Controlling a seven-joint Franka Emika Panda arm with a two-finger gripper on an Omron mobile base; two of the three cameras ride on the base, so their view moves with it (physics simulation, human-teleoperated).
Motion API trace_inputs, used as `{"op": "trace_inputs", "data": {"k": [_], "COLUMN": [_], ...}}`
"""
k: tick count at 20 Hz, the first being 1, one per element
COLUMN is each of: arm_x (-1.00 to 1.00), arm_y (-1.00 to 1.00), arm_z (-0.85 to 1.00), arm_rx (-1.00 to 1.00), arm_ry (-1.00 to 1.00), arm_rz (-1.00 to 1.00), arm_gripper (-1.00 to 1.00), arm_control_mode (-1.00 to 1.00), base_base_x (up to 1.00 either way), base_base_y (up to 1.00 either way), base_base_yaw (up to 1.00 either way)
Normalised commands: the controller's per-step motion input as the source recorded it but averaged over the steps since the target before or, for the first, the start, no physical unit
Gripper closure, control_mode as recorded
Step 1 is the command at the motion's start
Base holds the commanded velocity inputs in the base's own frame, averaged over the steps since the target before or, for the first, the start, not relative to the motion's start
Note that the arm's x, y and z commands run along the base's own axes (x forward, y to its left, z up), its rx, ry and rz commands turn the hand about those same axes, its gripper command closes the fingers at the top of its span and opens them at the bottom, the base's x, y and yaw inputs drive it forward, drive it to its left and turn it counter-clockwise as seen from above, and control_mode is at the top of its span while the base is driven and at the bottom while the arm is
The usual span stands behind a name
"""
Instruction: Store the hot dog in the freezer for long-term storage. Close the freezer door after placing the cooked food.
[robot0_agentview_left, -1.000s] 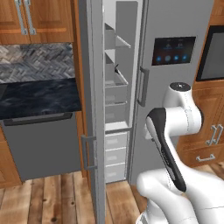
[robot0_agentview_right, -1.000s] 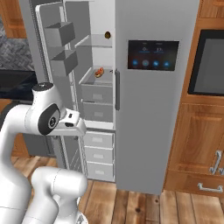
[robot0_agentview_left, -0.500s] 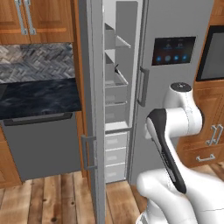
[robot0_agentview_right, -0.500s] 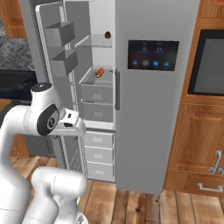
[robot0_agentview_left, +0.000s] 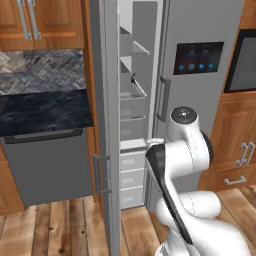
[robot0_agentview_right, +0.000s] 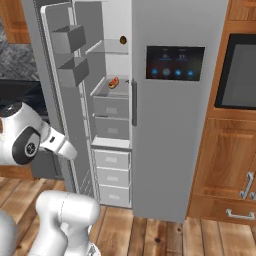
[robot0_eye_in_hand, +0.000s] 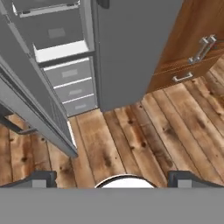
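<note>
The hot dog (robot0_agentview_right: 113, 82), an orange-red sausage in a tan bun, lies on a clear shelf inside the freezer (robot0_agentview_right: 118, 62), above the grey-white drawers. The freezer door (robot0_agentview_right: 54, 100) stands wide open to the left, with grey bins on its inner face. From the left, the freezer door (robot0_agentview_left: 111, 110) shows edge-on. My gripper (robot0_eye_in_hand: 113, 180) hangs low and looks down at the wood floor. Its fingertips (robot0_eye_in_hand: 41, 179) stand far apart with nothing between them, so it is open. The freezer door (robot0_eye_in_hand: 30, 103) is to its left and the lower drawers (robot0_eye_in_hand: 65, 78) are ahead.
A small dark brown lump (robot0_agentview_right: 123, 39) sits on the top freezer shelf. The fridge door with the dark touchscreen (robot0_agentview_right: 175, 62) is shut. Wooden cabinets (robot0_agentview_right: 235, 165) stand to the right. A dark counter (robot0_agentview_left: 45, 110) over a dishwasher lies left of the open door.
My arm has swung left and a little lower, toward the open freezer door. The gripper stays open, and the hot dog and the door have not moved.
</note>
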Motion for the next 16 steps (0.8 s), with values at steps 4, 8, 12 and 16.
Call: {"op": "trace_inputs", "data": {"k": [4,8,12,16], "arm_x": [-0.16,0.01,0.11,0.07], "arm_y": [0.64,0.80,0.89,0.92], "arm_z": [0.00,0.00,0.00,0.01], "arm_rx": [-0.02,-0.15,-0.21,-0.18], "arm_ry": [-0.34,-0.35,-0.38,-0.33], "arm_rz": [-0.43,-0.38,-0.33,-0.28], "arm_gripper": [-1.00,-1.00,-1.00,-1.00], "arm_control_mode": [-1.00,-1.00,-1.00,-1.00], "base_base_x": [0.00,0.00,0.00,0.00], "base_base_y": [0.00,0.00,0.00,0.00], "base_base_yaw": [0.00,0.00,0.00,0.00]}}
